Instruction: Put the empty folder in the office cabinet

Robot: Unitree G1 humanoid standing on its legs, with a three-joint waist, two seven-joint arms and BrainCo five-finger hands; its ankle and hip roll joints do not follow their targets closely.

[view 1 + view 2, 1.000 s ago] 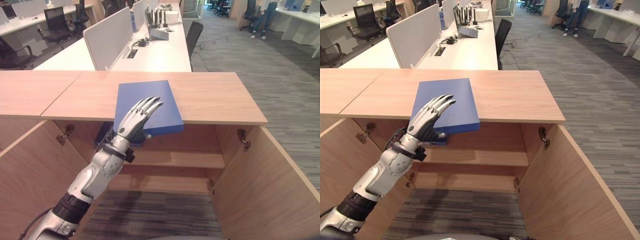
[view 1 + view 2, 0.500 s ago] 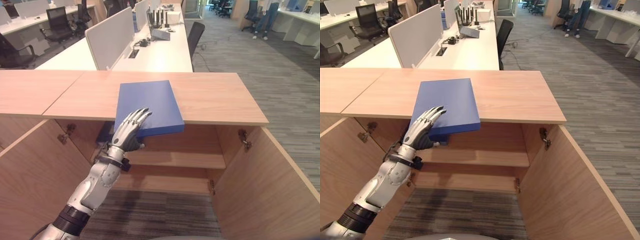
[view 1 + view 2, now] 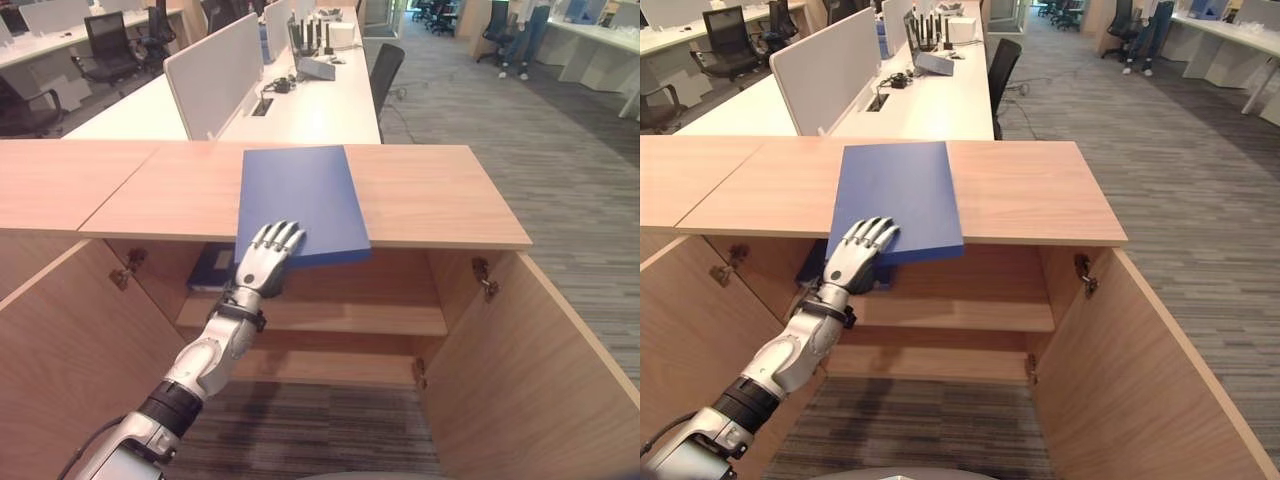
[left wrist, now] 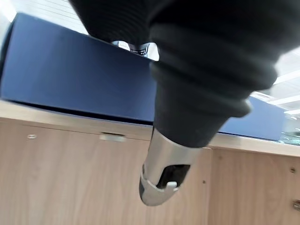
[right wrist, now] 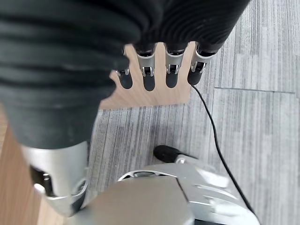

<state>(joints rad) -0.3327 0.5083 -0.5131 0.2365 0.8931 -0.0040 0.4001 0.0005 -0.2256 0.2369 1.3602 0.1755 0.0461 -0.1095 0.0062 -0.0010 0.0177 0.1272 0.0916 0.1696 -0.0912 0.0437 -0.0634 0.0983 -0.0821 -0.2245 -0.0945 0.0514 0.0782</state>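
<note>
While the left hand [image 3: 268, 250] lies with straightened fingers on the near edge of the blue folder [image 3: 300, 200], it pushes forward and grips nothing. That near edge overhangs the front of the wooden tabletop [image 3: 430, 195] above the open cabinet [image 3: 340, 320], whose doors stand wide. The right hand [image 5: 159, 70] shows in its own wrist view, fingers relaxed and empty, idle over the carpet.

Risk, as a judgement: a flat push gives little hold (the cover looks smooth), so the overhanging folder could tip off the edge and drop to the floor short of the shelf [image 3: 350, 318].

Folder: flat, rectangular, matte blue, thick-spined. Tabletop and cabinet: light wood-grain laminate, square-edged, with metal hinges [image 3: 483, 279].
</note>
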